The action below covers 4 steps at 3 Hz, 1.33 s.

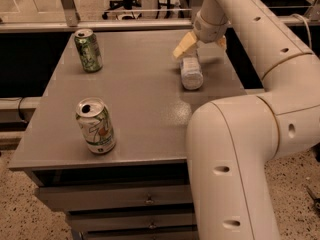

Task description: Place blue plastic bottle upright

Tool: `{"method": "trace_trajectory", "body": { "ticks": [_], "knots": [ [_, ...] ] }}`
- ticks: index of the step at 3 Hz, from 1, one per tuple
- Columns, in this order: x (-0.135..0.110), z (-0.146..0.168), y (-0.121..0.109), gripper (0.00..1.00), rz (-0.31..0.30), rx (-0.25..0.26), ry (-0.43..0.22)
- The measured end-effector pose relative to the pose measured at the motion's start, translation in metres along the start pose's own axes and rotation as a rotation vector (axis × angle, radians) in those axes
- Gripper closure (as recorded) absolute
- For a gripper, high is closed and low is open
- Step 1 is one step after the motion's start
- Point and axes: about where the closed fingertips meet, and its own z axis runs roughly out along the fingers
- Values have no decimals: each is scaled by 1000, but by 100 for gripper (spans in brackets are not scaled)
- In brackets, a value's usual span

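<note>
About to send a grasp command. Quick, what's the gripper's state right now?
Gripper: open, holding nothing, fingers spread at the far end of the bottle, which lies on its side on the table.

Bottle (191,74): small, clear plastic with a pale wraparound label. It lies on its side on the desk (135,94) near the right edge, its long axis running front to back. Hand (200,50): just above the bottle's far end, fingers spread to either side.
</note>
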Motion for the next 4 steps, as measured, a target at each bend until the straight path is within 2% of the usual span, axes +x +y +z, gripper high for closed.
{"method": "trace_trajectory", "body": {
  "ticks": [1, 2, 4],
  "knots": [
    [-6, 5, 12, 15, 38, -21, 5],
    [-16, -6, 18, 39, 39, -13, -23],
    [-32, -42, 26, 85, -1, 5, -98]
  ]
}}
